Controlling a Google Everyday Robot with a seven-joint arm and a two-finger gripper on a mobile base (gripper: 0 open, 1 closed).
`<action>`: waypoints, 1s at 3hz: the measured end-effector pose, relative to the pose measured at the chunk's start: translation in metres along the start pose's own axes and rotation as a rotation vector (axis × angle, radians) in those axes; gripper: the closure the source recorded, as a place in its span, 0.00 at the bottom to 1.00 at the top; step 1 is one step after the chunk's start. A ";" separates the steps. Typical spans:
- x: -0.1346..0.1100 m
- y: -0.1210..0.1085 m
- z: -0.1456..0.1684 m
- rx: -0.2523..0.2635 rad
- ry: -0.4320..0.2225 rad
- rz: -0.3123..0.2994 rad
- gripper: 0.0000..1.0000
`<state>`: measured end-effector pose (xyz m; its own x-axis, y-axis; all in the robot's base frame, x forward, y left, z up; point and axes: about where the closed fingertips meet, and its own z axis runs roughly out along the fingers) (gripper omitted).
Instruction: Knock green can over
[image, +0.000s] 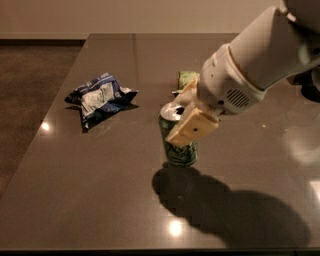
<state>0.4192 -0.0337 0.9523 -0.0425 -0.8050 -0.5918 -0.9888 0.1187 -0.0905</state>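
Note:
The green can (181, 150) stands near the middle of the dark table (100, 190), close to upright, with its silver top showing. My gripper (176, 118) comes in from the right on the white arm (260, 60) and is shut on the can's upper part. One tan finger (192, 128) lies across the can's front, and the other finger (186, 92) is behind its top. The can's foot is at or just above the table; I cannot tell which.
A crumpled blue-and-white snack bag (100, 97) lies to the left of the can. A green-and-white bag (187, 78) lies just behind the gripper, partly hidden. The table's left edge runs along a brown floor (30, 90). The arm casts a large shadow at the front right.

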 end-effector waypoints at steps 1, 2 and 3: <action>0.025 -0.017 -0.025 0.019 0.192 0.084 1.00; 0.042 -0.014 -0.022 0.011 0.317 0.096 1.00; 0.047 -0.009 -0.014 0.003 0.407 0.075 1.00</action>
<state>0.4237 -0.0805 0.9368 -0.1684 -0.9581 -0.2319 -0.9803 0.1873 -0.0621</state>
